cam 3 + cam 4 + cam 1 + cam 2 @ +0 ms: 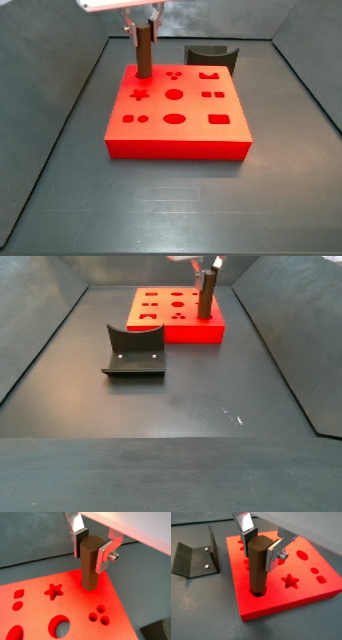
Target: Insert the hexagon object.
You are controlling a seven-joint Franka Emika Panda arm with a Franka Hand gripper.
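Note:
The hexagon object (89, 567) is a slim brown peg standing upright with its lower end just over a hole at a corner of the red block (40, 607). It also shows in a wrist view (258, 567) and in both side views (142, 52) (207, 301). My gripper (90, 551) is above the block, its silver fingers pressed on either side of the peg's top. It shows the same way in a wrist view (260, 551), and in both side views (143, 22) (210, 268). The peg's bottom end is just over the hole.
The red block (181, 135) has several shaped holes, among them a star (53, 590) and an oval (61, 626). The dark fixture (134, 353) stands on the floor beside the block (198, 557). A dark grey curved piece (211, 55) sits behind the block. Bin walls surround the floor.

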